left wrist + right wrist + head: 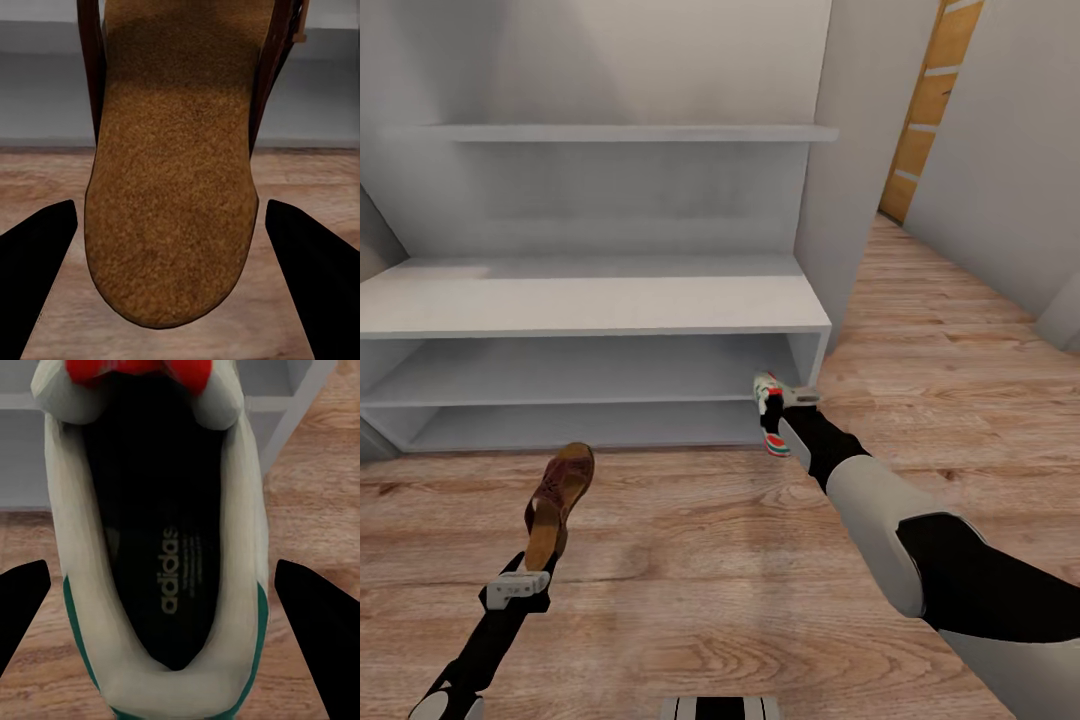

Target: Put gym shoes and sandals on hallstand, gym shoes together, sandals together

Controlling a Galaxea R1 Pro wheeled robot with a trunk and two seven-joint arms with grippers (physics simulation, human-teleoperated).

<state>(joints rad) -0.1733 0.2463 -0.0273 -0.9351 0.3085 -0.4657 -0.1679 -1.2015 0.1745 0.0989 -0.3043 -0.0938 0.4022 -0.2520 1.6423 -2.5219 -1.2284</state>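
Holding one shoe in each arm, facing the hallstand (590, 300), apparently so both can go onto it in one approach. Left gripper (518, 588) clamped on the heel end of a brown sandal (560, 495), toe pointing toward the hallstand's lower shelf, sole edge turned sideways; probably gripped at the heel to leave the toe free to slide in first. Through the left wrist camera, tan footbed (176, 187) between the two dark fingers (37, 255), the hallstand's grey front beyond. Sandal short of the hallstand, over the corridor floor (710, 560), bare planks between toe and shelf edge.

Right gripper (790, 400) closed on a gym shoe (772, 415), held just off the hallstand's right front corner, level with the lower openings. Right wrist camera looking into the shoe's dark insole (161, 547), red patch at the far end, fingers (322, 615) either side. Tight here: upright end panel of the hallstand just beside the shoe, so likely a shift leftward needed before entering a compartment. Flat top wide and bare, both shelves open along their length, floating wall shelf (610, 133) well above. Open floor running off to the right of the hallstand.
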